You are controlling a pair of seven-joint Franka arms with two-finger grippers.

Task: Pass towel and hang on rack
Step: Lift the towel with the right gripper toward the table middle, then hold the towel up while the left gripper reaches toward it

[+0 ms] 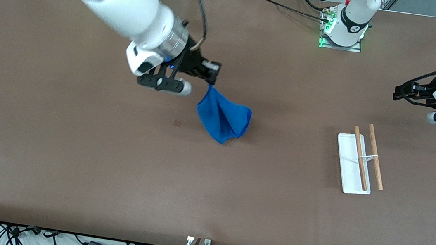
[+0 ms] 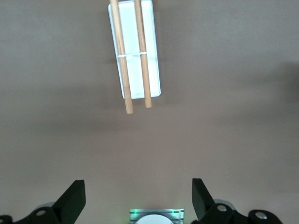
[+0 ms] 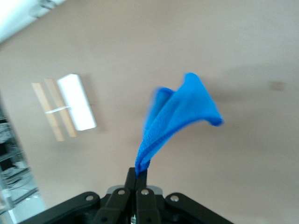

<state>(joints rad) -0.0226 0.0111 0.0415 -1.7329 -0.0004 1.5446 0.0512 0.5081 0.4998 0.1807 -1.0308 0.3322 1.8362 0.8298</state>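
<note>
R gripper (image 1: 211, 81) clenched on one corner of the blue towel (image 1: 223, 117), which hangs free over mid-table (image 1: 72, 154) — a small dark mark (image 1: 177, 123) on the surface nearby. Rack (image 1: 358, 162) stands toward the left arm's end, nothing between it and the towel. L gripper (image 2: 138, 196) waits w/ fingers spread, holding nothing — up near the rack.
</note>
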